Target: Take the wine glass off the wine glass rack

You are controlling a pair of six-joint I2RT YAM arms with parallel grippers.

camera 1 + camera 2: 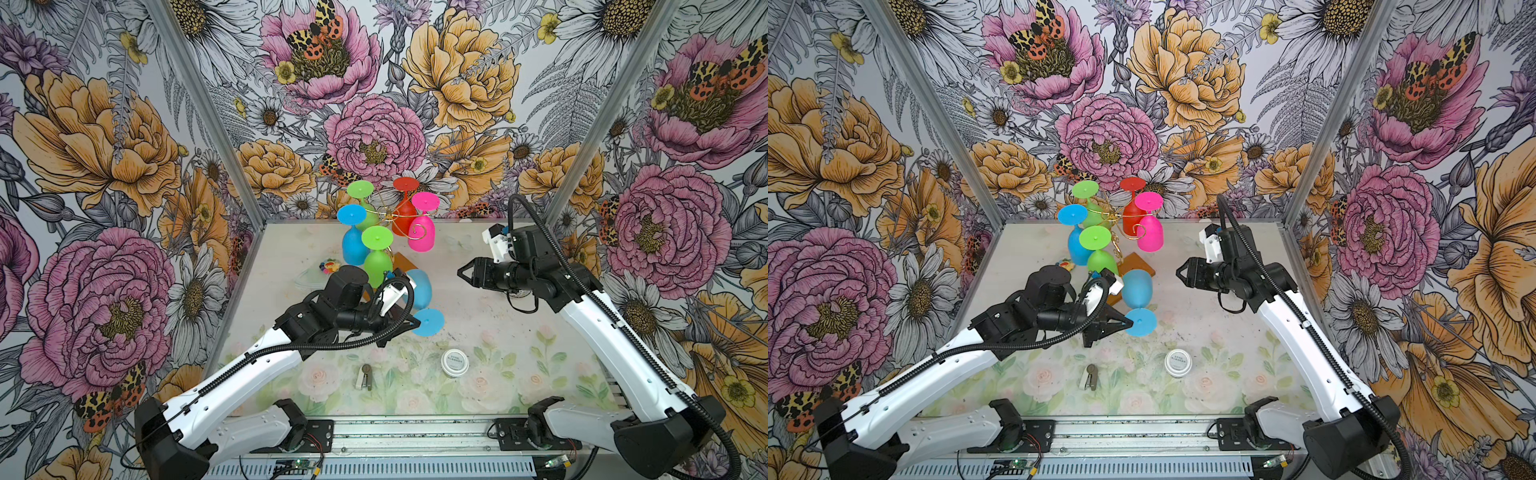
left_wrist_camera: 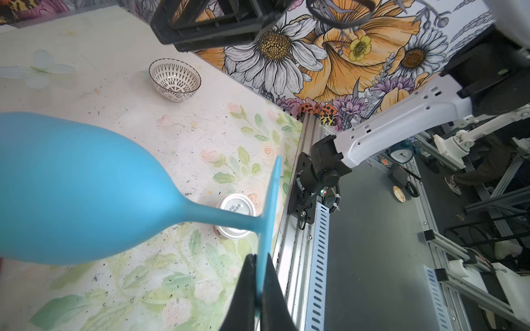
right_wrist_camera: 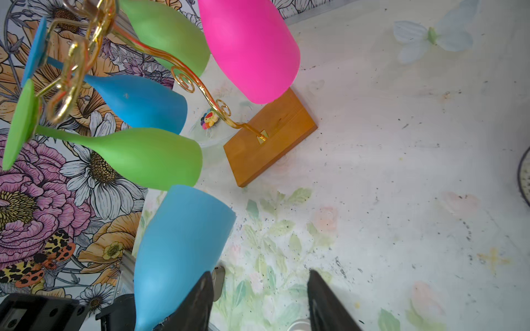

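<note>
Left wrist view: the left end effector (image 2: pixel 259 256) pinches the foot of the blue glass (image 2: pixel 86 186), with its two fingers (image 2: pixel 246 286) pressed against either face of the thin disc (seen edge-on here). The glass is held in the air above the worktop (image 2: pixel 114 94), tilted almost onto its side.

Top views: in both, the glass sits just below the middle of the frame, with its bowl toward the rack (image 1: pixel 390 216) and its foot toward the lower edge. It is off the rack, just in front of the orange-brown base (image 1: pixel 405 262). Five other glasses (image 1: pixel 377 239) (two green, one blue, one red, one pink) hang bowl-down from the gold scroll arms at upper centre. The right end effector (image 1: pixel 459 272) hovers to the right of the held glass, near it but apart, pointing left. A white jar (image 1: pixel 455 363) stands on the worktop at lower centre. A small coloured flower piece (image 1: pixel 329 266) lies left of the base.

Right wrist view: the right end effector's jaws are spread, with only worktop between them (nothing gripped).

A patterned bowl (image 2: pixel 175 80) appears in the left wrist view, standing upright on the worktop near its edge.
</note>
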